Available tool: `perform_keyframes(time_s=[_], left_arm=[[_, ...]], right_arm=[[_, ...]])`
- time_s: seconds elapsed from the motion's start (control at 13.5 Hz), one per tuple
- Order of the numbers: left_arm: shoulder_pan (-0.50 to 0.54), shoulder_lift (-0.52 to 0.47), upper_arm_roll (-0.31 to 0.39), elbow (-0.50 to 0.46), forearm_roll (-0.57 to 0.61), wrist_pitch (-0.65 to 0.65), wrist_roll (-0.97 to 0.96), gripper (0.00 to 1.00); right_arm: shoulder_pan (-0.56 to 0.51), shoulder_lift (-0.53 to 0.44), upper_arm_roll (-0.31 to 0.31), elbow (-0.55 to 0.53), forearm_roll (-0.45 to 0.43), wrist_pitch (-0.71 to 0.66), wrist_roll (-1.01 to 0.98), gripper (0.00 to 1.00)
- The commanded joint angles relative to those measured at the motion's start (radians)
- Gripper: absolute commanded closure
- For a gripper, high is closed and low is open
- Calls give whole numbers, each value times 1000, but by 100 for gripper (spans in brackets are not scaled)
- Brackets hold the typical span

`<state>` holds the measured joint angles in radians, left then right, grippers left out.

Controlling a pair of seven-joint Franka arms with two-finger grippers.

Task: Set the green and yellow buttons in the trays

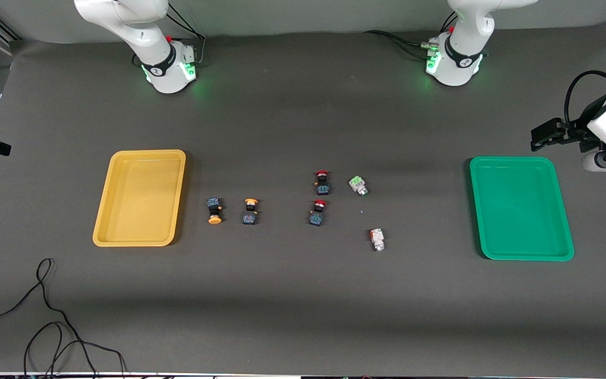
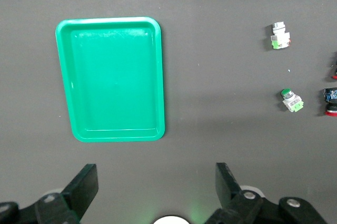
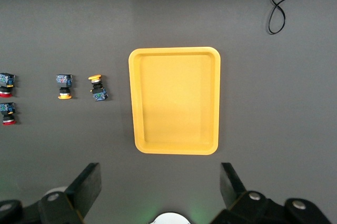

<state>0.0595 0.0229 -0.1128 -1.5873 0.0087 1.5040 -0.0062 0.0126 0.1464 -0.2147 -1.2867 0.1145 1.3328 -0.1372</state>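
So the dark tabletop [image 1: 292,305] has the yellow tray [image 1: 119,231] toward the right arm's end and the green tray [image 1: 497,247] toward the left arm's end, and both trays have nothing in them. Taking the yellow tray as the landmark: just beside it, on the side facing the green tray, sit the two yellow-capped buttons, the one closest to the tray [image 1: 214,210] lying with its cap pointing at the front camera and the next one [image 1: 250,211] with its cap pointing away from it. Further along from the yellow tray are two red-capped switches [image 1: 322,182] [image 1: 317,212], one a bit nearer the front camera than the other. Past those, still short of the green tray, are the two whitish-grey buttons: the green-marked one [image 1: 358,185] level with the farther red switch, and the orange-red-marked one [image 1: 377,239] nearer the front camera than everything else in the row. All four task buttons are on the bare tabletop. The left end effector [image 2: 155,187] hangs high by the green tray with its fingers spread wide and nothing between them. The right end effector [image 3: 160,184] is up by the yellow tray, fingers also wide apart and empty. A black cable [image 1: 50,316] loops on the tabletop nearer the front camera than the yellow tray.
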Motion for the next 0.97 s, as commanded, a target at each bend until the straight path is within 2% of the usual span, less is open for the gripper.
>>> perform_keyframes(time_s=[0.0,0.89], left_arm=[[3,-21,-4,-10,13,1,-8,1],[3,-24,-2,0,13,13,-8,0]], right_arm=[[6,9,-3,26,11,-20,27,0],[0,39,-8,-19,-1,-38,-2,0]])
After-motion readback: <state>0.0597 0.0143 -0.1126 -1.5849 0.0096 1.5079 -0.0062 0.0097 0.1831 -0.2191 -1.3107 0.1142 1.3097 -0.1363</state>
